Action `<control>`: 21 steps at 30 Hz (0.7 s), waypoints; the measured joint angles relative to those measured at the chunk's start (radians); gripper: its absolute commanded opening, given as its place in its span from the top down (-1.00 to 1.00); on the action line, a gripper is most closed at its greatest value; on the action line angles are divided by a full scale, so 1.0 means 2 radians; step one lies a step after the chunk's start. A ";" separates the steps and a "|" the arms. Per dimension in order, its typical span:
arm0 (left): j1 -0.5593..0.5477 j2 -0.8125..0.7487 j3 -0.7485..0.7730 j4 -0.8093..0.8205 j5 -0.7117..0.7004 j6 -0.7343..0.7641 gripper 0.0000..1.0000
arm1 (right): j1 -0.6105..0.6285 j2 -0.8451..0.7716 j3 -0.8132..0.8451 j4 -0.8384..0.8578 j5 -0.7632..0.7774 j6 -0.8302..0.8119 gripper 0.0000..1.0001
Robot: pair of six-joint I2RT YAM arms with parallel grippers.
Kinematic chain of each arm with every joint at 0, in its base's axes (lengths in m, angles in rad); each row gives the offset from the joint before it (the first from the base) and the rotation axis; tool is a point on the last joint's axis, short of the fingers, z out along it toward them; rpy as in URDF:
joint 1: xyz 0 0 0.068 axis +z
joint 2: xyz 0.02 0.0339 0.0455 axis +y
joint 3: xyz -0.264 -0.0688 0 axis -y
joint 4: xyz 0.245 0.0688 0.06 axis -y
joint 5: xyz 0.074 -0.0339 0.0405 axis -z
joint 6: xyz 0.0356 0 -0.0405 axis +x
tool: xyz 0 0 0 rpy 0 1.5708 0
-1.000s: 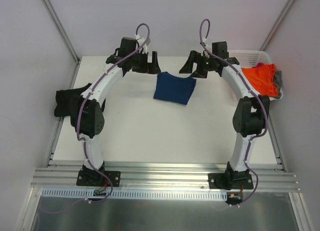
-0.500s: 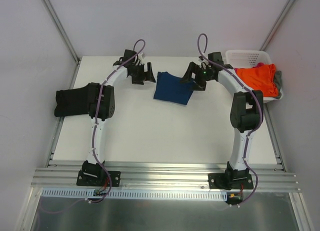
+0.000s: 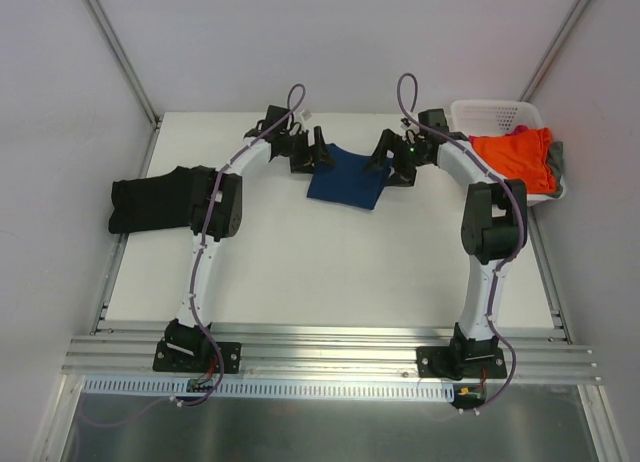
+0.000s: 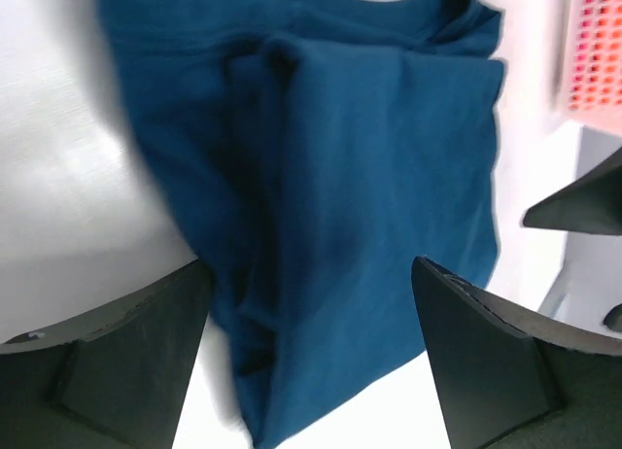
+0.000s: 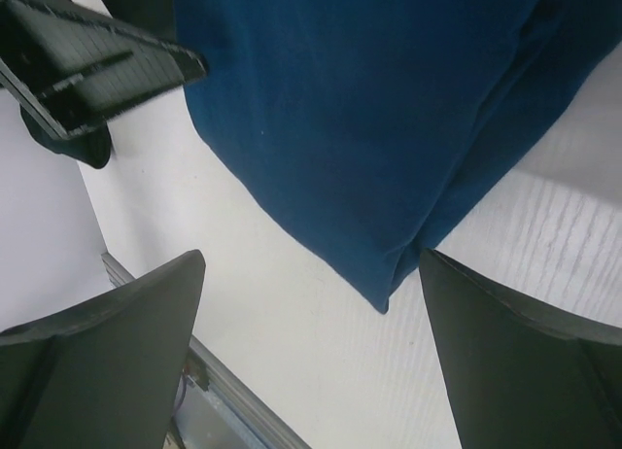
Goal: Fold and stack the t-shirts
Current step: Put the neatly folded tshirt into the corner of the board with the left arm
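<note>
One navy t-shirt (image 3: pixel 346 178) lies folded, softly creased.

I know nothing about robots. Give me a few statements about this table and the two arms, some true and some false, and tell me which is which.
1. A folded blue t-shirt lies on the table between the left gripper and the right gripper. True.
2. The black t-shirt is inside the basket. False: it lies on the table at the left edge.
3. An orange t-shirt is in the white basket. True.
4. The right gripper is shut on the blue t-shirt. False: its jaws stand wide open and hold nothing.
</note>
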 measured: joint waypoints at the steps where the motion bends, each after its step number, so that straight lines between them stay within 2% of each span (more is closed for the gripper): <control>1: -0.004 0.004 0.002 0.006 0.005 -0.007 -0.66 | 0.000 0.006 0.009 -0.002 0.002 0.000 -0.93; 2: -0.007 0.008 0.004 0.013 0.012 -0.014 -0.62 | 0.000 0.011 0.017 -0.003 0.003 0.000 -0.93; 4: -0.014 0.014 0.005 0.026 0.023 -0.030 -0.11 | 0.000 0.027 0.036 -0.003 0.004 0.000 -0.93; 5: -0.017 0.018 0.006 0.029 0.026 -0.038 0.28 | 0.000 0.032 0.041 -0.002 0.004 0.000 -0.93; 6: -0.020 0.023 0.006 0.031 0.027 -0.041 0.99 | 0.000 0.038 0.044 -0.002 0.004 0.000 -0.93; 9: -0.027 0.042 0.004 0.037 0.046 -0.063 1.00 | 0.000 0.048 0.045 -0.004 0.004 0.001 -0.93; 12: -0.030 0.028 -0.016 0.045 0.049 -0.070 1.00 | 0.000 0.049 0.044 -0.004 0.003 0.001 -0.93; 15: -0.031 -0.010 -0.066 0.031 0.033 -0.065 1.00 | -0.001 0.044 0.035 -0.001 0.000 0.003 -0.93; 21: -0.021 -0.134 -0.144 -0.061 -0.026 -0.002 1.00 | -0.020 0.003 -0.012 -0.003 -0.019 0.016 -0.93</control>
